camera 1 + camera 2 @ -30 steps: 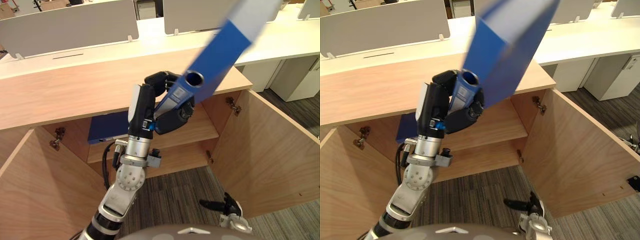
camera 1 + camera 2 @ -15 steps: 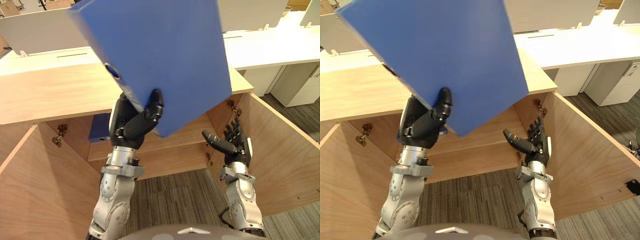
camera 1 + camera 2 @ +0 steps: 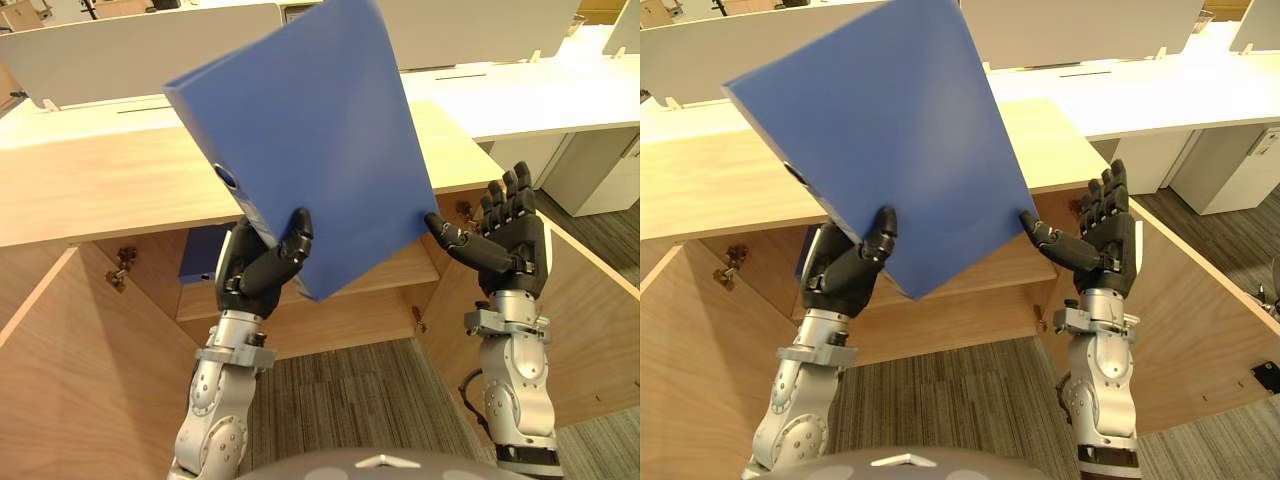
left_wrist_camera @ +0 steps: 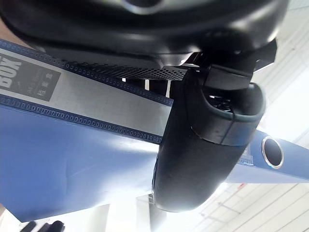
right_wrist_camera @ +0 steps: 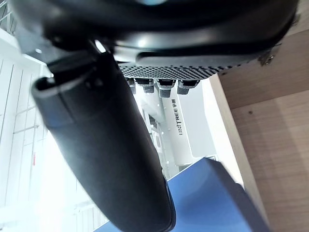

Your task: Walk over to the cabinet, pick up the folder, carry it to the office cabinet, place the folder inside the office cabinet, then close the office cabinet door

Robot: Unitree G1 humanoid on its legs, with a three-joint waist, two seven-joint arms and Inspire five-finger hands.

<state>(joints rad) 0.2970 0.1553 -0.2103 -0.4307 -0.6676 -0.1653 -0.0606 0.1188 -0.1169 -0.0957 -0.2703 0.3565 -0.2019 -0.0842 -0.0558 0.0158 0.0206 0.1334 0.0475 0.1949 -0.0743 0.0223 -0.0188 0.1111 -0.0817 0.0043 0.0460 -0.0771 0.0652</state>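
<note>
Moved: right hand (image 3: pixel 508 243) has come up from shelf level, and its thumb now touches the folder (image 3: pixel 320 150) at the right edge; the folder sits a bit lower too.
Folder: up in front of the office cabinet (image 3: pixel 100 185), broad face to the camera, spine slanting from upper left down to a low corner aimed at the shelf (image 3: pixel 405 270).
Left hand (image 3: pixel 258 278): clamped on the spine, thumb across the front, fingers hidden behind.
Right hand: fingers straight, spread.
Room: left door (image 3: pixel 70 380) and right door (image 3: pixel 590 320) swung wide; another blue folder (image 3: pixel 203 255) lies at the shelf's left.

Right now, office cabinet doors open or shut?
Open. Left door and right door swing out, baring the shelf. Folder is outside, gripped by the left robot hand.
</note>
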